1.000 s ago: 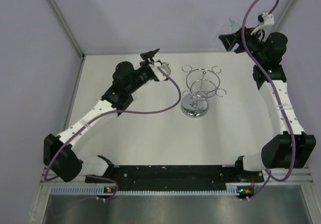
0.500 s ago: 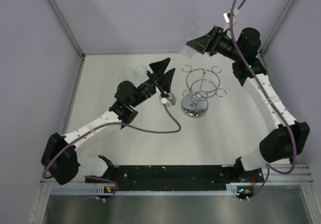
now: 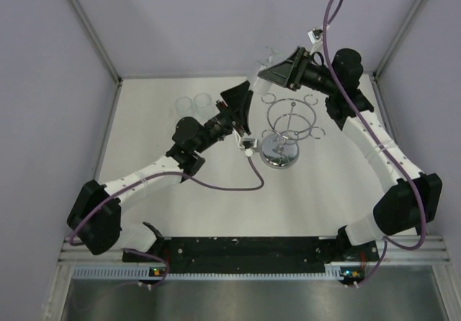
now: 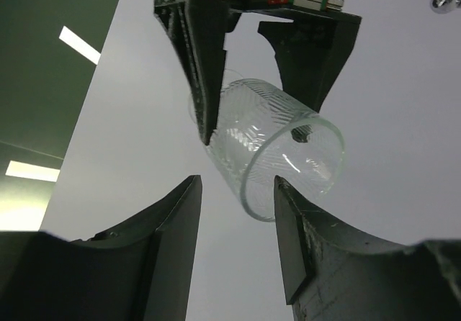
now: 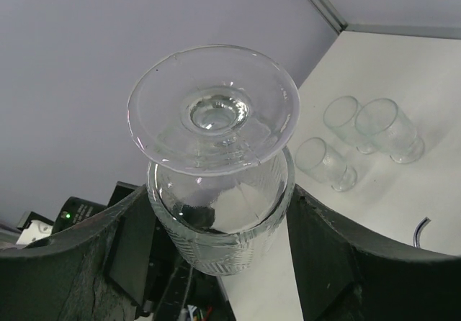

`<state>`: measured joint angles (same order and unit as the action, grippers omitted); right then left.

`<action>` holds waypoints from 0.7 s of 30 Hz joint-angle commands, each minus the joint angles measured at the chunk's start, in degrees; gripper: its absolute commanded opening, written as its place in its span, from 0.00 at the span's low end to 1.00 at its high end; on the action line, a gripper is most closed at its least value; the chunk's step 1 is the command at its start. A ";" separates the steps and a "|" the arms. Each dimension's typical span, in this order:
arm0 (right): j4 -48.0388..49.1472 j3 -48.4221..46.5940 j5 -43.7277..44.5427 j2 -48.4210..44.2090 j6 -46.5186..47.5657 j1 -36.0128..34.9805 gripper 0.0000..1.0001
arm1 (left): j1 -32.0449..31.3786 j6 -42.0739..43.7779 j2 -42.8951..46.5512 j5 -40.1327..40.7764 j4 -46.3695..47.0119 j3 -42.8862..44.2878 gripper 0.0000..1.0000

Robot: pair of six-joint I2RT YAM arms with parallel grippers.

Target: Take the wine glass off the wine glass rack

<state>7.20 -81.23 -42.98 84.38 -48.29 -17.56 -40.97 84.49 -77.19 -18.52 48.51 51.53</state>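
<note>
The wine glass (image 5: pixel 216 191) is clear with a ribbed bowl, its round foot facing the right wrist camera. My right gripper (image 5: pixel 220 191) is shut on its bowl and holds it in the air behind the rack, as the top view shows (image 3: pixel 272 69). The wine glass rack (image 3: pixel 288 127), chrome wire on a mirror disc base, stands mid-table with no glass on it. My left gripper (image 3: pixel 240 105) is open, left of the rack, pointing up at the glass. In the left wrist view the glass (image 4: pixel 281 148) hangs just beyond my open fingers (image 4: pixel 236 184), its rim close to the right finger.
Three clear wine glasses stand on the white table at the back left, also in the top view (image 3: pixel 193 104). The purple walls close off the back and sides. The left arm's cable (image 3: pixel 245 181) loops over the table in front of the rack.
My right arm has swung left with the wine glass, from the back right corner to above and behind the rack. My left gripper has partly closed, turned and moved right toward the glass.
</note>
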 commanded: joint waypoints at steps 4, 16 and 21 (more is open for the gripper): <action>7.21 -1.12 -2.98 -4.05 -2.95 -0.89 0.00 | -0.16 5.16 -3.05 1.47 5.18 3.84 0.49; 5.81 -2.18 -5.36 -1.24 -3.92 -1.33 0.17 | -0.16 5.34 -6.31 2.17 8.79 6.30 0.02; 4.75 -2.18 -4.39 -1.23 -2.43 -1.16 0.81 | -0.07 2.62 -7.54 5.77 8.97 9.02 0.00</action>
<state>8.64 -81.36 -47.37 84.05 -54.15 -17.80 -40.93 88.53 -83.46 -15.75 56.60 56.23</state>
